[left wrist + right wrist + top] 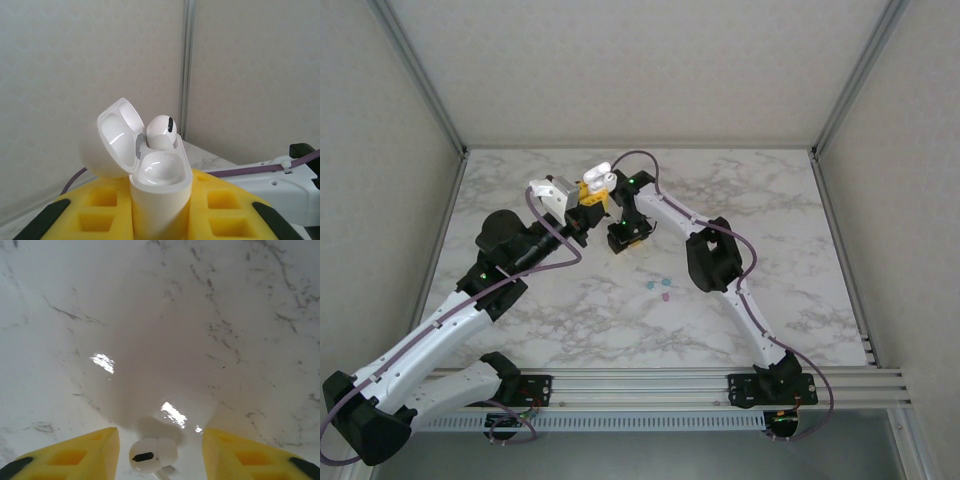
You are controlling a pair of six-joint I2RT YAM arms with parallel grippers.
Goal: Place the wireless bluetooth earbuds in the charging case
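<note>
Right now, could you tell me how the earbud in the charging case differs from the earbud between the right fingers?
The seated earbud stands in the charging case; the loose earbud lies sideways on the table. The seated earbud's case is clamped by the left fingers; the loose earbud lies untouched between the right fingers. Both are white.

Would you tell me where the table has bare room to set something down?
Bare: the table's right side beyond the right arm, and the near middle between both arms. Crowded: far centre at the charging case, plus the coloured pieces.
</note>
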